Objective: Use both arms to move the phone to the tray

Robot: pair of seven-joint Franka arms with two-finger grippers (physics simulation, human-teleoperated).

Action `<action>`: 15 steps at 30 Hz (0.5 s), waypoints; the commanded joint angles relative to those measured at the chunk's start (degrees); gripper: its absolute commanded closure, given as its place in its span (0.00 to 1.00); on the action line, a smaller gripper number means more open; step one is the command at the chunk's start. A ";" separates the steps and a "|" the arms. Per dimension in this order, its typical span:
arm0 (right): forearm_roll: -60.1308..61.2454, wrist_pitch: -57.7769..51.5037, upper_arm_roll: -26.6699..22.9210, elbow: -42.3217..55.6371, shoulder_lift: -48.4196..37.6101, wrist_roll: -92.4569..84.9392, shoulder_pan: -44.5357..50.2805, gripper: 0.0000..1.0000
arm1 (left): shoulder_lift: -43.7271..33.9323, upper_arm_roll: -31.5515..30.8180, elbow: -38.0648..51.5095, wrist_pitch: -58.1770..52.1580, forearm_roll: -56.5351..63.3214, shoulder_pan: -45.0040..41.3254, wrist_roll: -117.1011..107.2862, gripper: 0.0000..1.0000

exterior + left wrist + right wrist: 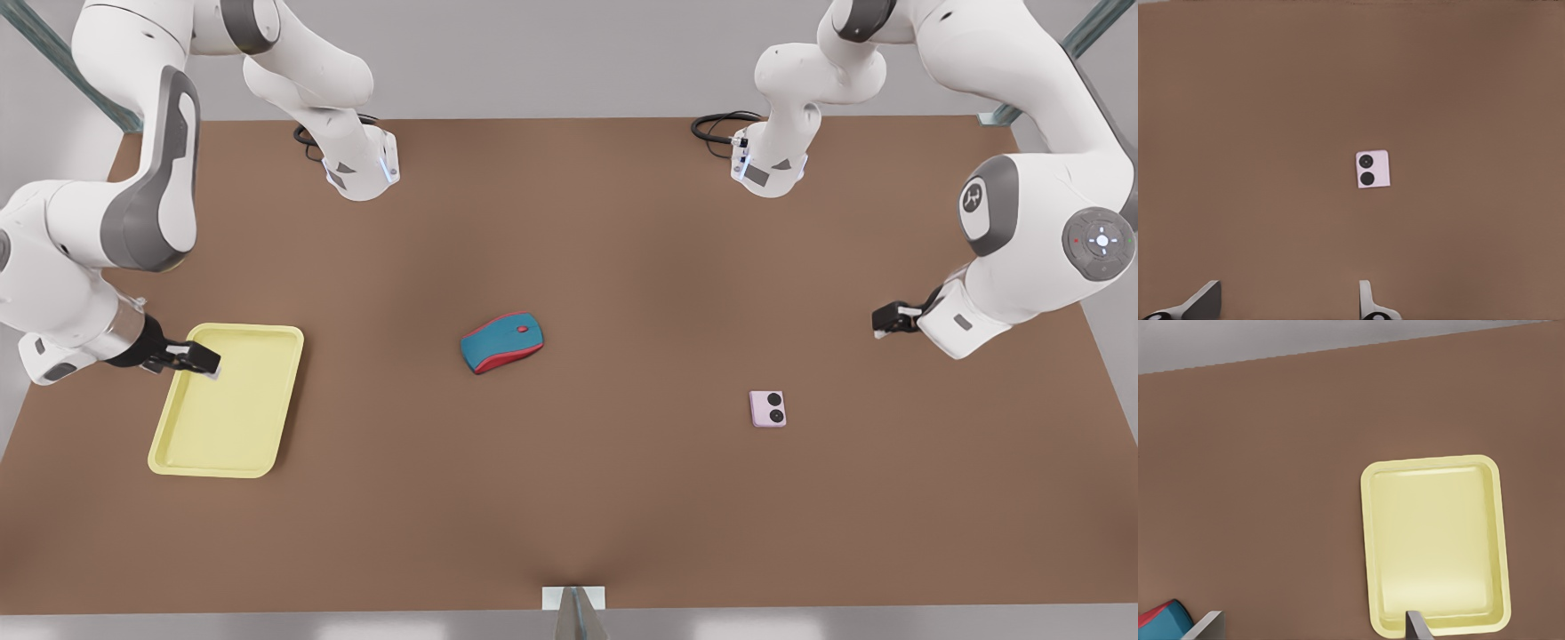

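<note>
Phone (767,409): small pale-pink slab w/ two black camera circles, lying flat on tabletop (622,498), toward its right edge in front view. Tray (228,401): pale yellow, rimmed, flat, nr opposite edge.

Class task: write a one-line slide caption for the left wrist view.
Open left gripper above the brown table, phone lying flat ahead.

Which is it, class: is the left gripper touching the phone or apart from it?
Apart. The left wrist view shows bare table between the left gripper and the phone.
</note>
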 commanded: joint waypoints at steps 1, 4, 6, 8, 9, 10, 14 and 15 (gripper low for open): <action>-0.15 1.24 0.01 0.04 -0.10 1.85 0.01 0.00 | 0.42 0.01 0.03 2.35 0.08 0.00 3.36 0.00; -0.15 1.24 0.01 0.12 -0.10 1.76 0.01 0.00 | 5.51 -0.17 -0.24 8.23 -0.89 -3.95 -1.81 0.00; -0.15 1.24 0.01 0.21 -0.10 1.76 0.01 0.00 | 9.38 -0.26 -0.68 12.27 -4.66 -5.53 -4.46 0.00; -0.15 1.33 0.01 0.21 -0.10 1.77 0.01 0.00 | 10.26 -0.26 -7.17 22.02 -5.19 -7.91 -9.64 0.00; -0.15 1.33 0.01 0.21 -0.10 1.85 0.01 0.00 | 10.26 -0.26 -11.13 27.21 -5.72 -8.79 -11.58 0.00; -0.15 1.33 0.10 0.21 -0.10 1.76 0.01 0.00 | 10.26 -0.26 -14.65 31.78 -6.07 -8.79 -12.55 0.00; -0.15 1.33 0.01 0.30 -0.01 1.76 0.01 0.00 | 12.54 -0.17 -25.64 48.31 -7.21 -8.79 -12.90 0.00; -0.15 1.33 0.01 0.30 -0.01 1.76 0.01 0.00 | 13.42 -0.17 -25.73 48.93 -7.30 -8.79 -12.99 0.00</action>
